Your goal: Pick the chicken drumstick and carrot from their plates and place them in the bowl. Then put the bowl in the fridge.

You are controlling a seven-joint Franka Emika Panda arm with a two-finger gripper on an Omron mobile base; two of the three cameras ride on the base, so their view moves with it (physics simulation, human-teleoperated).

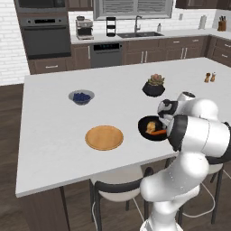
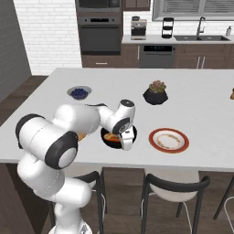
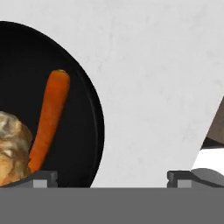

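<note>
Both foods, the carrot [image 3: 49,119] and the chicken drumstick [image 3: 12,146], already lie in the black bowl [image 3: 85,109] on the bench [image 1: 54,117], and the gripper [image 3: 111,177], fingers apart straddling its three-o'clock rim, seems placed to grip it for the fridge.

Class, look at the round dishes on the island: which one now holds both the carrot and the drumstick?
The glossy black bowl, beside the gripper. The wooden plate and red-rimmed plate hold neither; the small grey bowl holds blueberries.
</note>
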